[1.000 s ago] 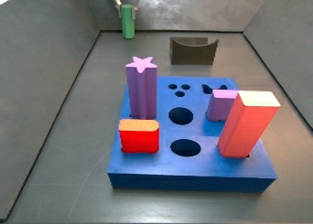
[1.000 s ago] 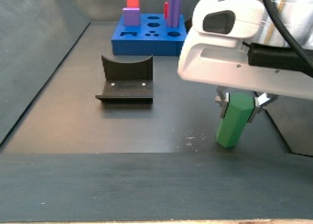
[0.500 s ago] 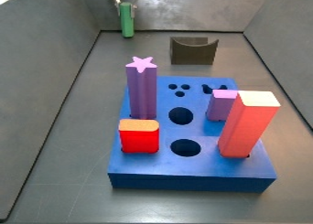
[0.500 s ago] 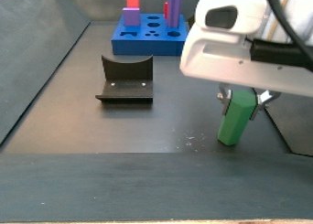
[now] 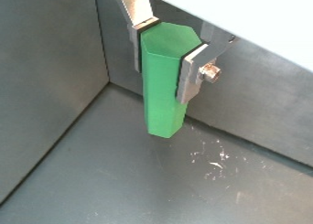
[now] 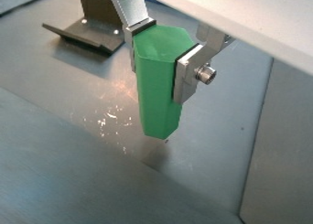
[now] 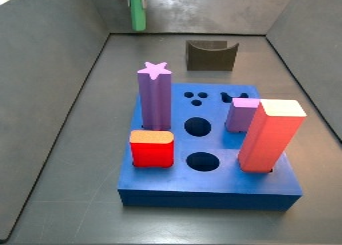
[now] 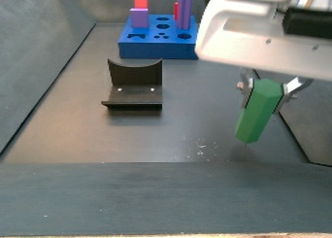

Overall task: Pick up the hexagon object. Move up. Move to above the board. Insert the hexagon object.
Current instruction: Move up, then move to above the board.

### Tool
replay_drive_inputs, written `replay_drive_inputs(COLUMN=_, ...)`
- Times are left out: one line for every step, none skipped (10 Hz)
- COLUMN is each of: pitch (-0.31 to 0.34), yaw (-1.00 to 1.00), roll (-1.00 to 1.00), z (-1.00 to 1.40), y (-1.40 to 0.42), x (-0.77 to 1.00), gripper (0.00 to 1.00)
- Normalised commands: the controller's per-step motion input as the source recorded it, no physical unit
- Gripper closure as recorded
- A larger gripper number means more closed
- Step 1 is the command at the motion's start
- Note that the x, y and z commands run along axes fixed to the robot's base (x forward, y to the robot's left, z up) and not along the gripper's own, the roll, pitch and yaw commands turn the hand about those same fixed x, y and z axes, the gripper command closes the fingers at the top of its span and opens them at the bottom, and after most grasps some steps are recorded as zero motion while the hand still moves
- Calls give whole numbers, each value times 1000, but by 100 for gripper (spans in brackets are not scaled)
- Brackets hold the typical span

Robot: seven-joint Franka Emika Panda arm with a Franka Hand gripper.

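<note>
Though cropped elsewhere, gripper [image 5: 166,47] around hexagon object [image 5: 166,81]

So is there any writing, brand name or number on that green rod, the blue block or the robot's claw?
None can be read. The hexagon object, held off the floor in the gripper, is plain green. The board shows only holes and pegs, and the fixture is bare.

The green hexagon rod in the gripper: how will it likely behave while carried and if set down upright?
The hexagon rod looks rigid. The gripper clamps its flat faces near the top, so twisting seems unlikely, though the long free end could swing. Tall and slender, it would probably tip easily if stood on the floor.
</note>
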Motion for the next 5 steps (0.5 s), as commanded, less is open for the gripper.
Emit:
replay_drive_inputs(pitch=112, yaw=20, roll=83, z=185, y=-3, x=-19, gripper=100)
replay_drive_inputs(pitch=-104, yaw=202, roll=107, z=1000, y=-48, x=-34, gripper=100)
replay_drive_inputs(pitch=-108, yaw=195, roll=99, z=1000, y=-48, x=-34, gripper=100)
replay_drive_inputs(pitch=-62, yaw=134, roll=97, z=1000, y=-48, x=-45, gripper=100)
replay_drive_inputs(pitch=-15, yaw=90, roll=102, z=1000, y=-46, x=-49, gripper=100)
